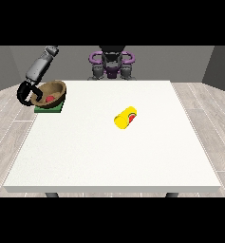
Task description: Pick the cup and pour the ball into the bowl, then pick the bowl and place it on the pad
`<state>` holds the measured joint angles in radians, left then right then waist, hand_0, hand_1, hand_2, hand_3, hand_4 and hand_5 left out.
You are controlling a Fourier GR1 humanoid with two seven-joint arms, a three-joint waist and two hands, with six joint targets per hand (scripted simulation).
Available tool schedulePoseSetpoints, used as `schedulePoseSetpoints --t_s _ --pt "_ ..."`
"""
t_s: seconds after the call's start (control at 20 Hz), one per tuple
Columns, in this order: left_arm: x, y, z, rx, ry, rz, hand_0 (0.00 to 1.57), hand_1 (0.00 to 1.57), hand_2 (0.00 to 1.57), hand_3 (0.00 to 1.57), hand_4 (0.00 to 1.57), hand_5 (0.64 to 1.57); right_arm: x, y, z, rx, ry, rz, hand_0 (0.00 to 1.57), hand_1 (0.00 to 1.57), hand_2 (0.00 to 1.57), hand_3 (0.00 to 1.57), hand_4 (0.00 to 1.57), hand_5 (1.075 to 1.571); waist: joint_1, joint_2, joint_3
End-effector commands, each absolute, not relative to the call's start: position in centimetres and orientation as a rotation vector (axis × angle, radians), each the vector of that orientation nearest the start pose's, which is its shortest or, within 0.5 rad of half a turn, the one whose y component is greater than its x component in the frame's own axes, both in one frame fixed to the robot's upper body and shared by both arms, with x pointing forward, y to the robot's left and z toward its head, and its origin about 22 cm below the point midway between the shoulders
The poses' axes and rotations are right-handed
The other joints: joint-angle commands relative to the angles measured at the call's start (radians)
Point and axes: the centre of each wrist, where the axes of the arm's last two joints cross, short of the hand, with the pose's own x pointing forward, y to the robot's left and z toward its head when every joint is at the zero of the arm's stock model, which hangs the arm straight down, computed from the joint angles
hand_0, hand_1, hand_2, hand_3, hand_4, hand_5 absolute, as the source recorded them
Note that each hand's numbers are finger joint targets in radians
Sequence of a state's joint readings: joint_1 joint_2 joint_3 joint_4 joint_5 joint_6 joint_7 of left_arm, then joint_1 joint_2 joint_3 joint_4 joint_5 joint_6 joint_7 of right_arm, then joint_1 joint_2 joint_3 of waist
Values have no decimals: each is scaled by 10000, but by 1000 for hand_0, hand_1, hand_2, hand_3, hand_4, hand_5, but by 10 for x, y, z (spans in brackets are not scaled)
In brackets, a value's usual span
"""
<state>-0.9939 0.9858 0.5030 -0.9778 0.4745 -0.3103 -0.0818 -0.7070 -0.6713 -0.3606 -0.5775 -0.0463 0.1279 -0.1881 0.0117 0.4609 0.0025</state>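
Observation:
A brown wooden bowl point(53, 94) sits tilted on a green pad point(49, 108) at the table's far left corner. Inside the bowl lies a red ball point(50, 98). The hand at the view's left point(26, 91) is at the bowl's left rim, its black fingers curled round the rim. A yellow cup point(126, 117) lies on its side near the middle of the table, the red picture on its side facing the camera. No hand shows at the view's right.
The white table point(109, 156) spreads wide in front of the cup. The robot's torso point(111, 64) stands behind the far edge. Grey walls and a wooden floor surround the table.

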Motion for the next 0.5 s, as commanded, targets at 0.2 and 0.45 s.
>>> schedulePoseSetpoints --t_s 0.2,0.45 --pt "316 465 371 1825 -23917 -30 0 0 0 0 0 1532 361 -486 153 -4478 -15715 -98 1571 1571 1571 889 1257 1566 -25 -405 -21" --pt "319 482 353 2283 -23215 367 0 0 0 0 0 1535 371 -463 136 -4509 -15070 673 1571 1571 1571 1301 1240 1570 -91 -1028 -29"
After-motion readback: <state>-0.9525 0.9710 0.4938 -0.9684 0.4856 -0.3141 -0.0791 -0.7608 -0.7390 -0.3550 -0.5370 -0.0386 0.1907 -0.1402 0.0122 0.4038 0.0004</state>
